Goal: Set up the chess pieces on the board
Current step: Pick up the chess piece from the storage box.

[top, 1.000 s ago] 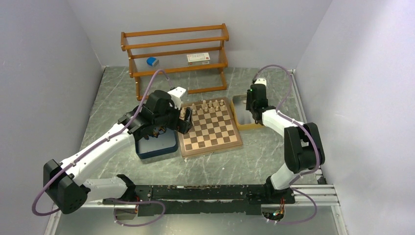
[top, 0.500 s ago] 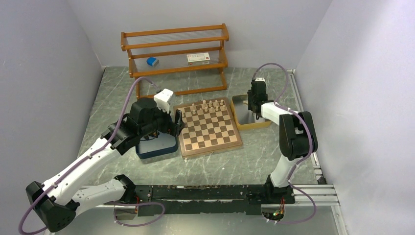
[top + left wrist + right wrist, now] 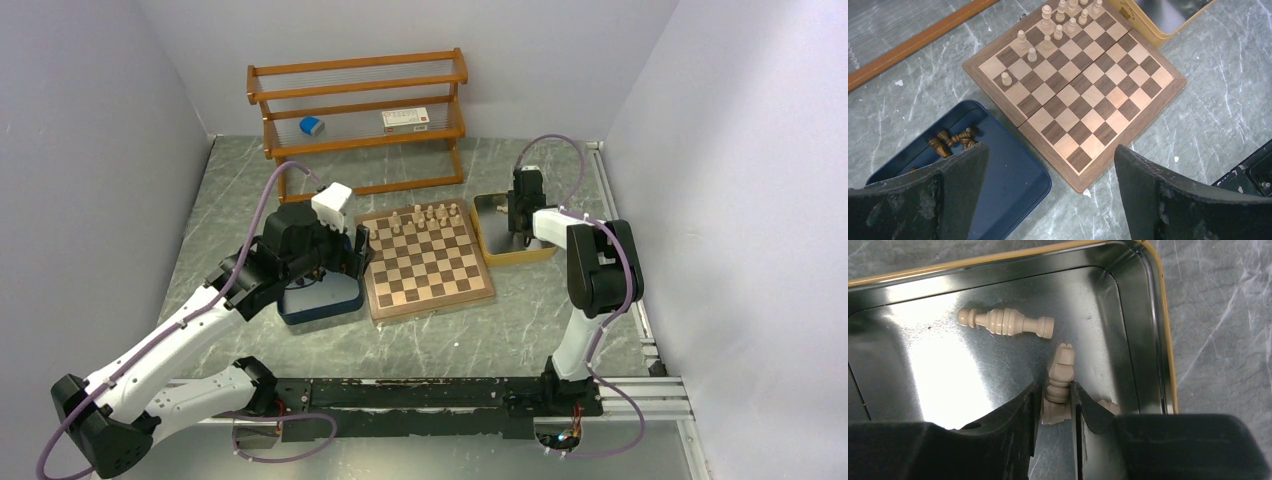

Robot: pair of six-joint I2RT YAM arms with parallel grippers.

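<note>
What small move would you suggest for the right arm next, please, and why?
Probably a straight lift: the right gripper looks closed on a cream piece in the yellow tray, and the piece must rise clear of it to reach the board.

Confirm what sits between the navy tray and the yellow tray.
The board lies between the navy tray and the yellow tray, with cream pieces on its far rows; the top view shows it.
</note>
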